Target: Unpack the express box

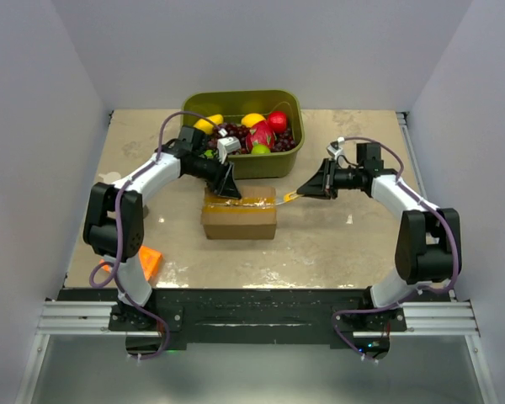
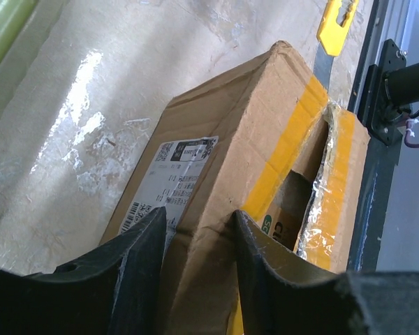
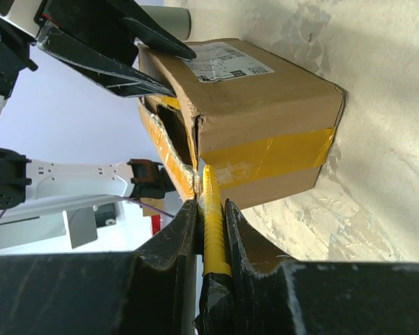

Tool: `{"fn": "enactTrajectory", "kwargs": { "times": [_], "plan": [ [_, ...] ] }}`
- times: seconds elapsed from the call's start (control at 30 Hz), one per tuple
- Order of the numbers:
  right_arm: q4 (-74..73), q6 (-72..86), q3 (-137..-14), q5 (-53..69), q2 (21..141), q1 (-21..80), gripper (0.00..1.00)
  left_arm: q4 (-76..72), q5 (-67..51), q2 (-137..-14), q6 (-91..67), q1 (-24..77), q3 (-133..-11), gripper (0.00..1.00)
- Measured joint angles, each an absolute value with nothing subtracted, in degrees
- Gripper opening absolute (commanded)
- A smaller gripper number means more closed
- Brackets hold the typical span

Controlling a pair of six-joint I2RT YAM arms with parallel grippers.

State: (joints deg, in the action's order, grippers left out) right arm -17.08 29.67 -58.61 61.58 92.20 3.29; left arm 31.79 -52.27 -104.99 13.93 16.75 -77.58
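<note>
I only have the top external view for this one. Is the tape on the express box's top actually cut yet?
Observer: Yes. The left wrist view shows the yellow tape split, with a dark gap open in the express box.
Reviewer: What is the right arm holding?
Observer: The right pincer is shut on a ribbed yellow cutter, tip against the box's taped edge.
Reviewer: And the left side?
Observer: The left pincer is open, its fingers straddling the box's edge beside the white label.

You can see a little way inside the taped brown cardboard box (image 2: 251, 118); its slit shows green print and shadow. The white label (image 2: 171, 181) is too small to read. The yellow plastic tool (image 3: 213, 230) in the right pincer (image 3: 211, 209) loses its tip against the seam. The left arm half hides the flat orange box (image 1: 150, 261).
</note>
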Motion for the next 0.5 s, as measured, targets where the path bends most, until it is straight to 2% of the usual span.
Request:
{"fn": "enactTrajectory", "kwargs": {
  "times": [0.07,0.2,0.27,0.5],
  "plan": [
    [-18.09,29.26,-58.61,61.54,91.85,3.25,0.0,31.66,-52.25,-105.03,13.8,16.91,-77.58,0.3],
    [-19.86,28.42,-58.57,61.36,91.09,3.05,0.0,31.09,-52.29,-105.25,12.62,17.04,-77.58,0.06],
    [-20.69,27.75,-58.41,61.08,90.48,3.03,0.0,30.81,-52.31,-105.47,11.92,17.12,-77.6,0.0],
    [-24.95,23.77,-57.78,61.06,88.82,2.81,0.0,29.98,-52.49,-106.3,7.94,17.34,-78.13,0.0]
  ]
}}
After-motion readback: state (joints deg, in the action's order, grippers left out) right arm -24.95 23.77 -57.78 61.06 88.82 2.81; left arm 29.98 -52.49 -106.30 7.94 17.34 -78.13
